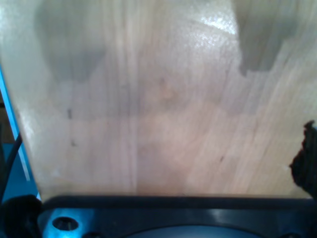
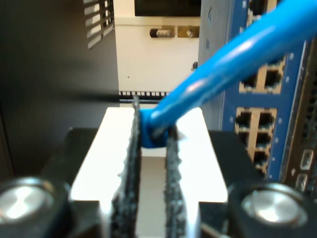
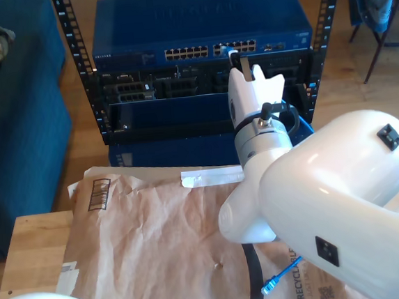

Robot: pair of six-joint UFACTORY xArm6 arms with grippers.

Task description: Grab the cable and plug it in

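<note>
Nearest in the exterior view, a white rounded arm housing point(image 3: 344, 200) bulks at about four o'clock and hides much of the brown paper point(image 3: 152, 244) spread over the wooden table point(image 3: 33, 248). At six o'clock, just below that housing, one loose end of the cable point(image 3: 277, 277) peeks out with its small plug; the run between this end and the gripped part is hidden behind the arm. Another white curved shape is cut off at the exterior view's seven o'clock edge.

My first gripper's camera looks down on blurred pale wood point(image 1: 163, 114) with two soft shadows across it; the fingers are not visible, so I cannot tell how wide they stand. A dark fuzzy shape at the three o'clock edge is too cut off to name.

Farther out, my second gripper point(image 3: 239, 63) reaches toward the rack. In its wrist view the two rubber-padded fingers point(image 2: 130, 163) are closed tight on the bright blue cable point(image 2: 208, 82), which rises out of focus toward one o'clock; the plug itself is pinched between the pads and hard to make out.

Beyond, the blue network switch point(image 3: 199, 30) sits at the exterior view's twelve o'clock, its row of ports point(image 3: 208, 50) just beside the gripper tip. Whether the plug touches a port I cannot tell.
</note>
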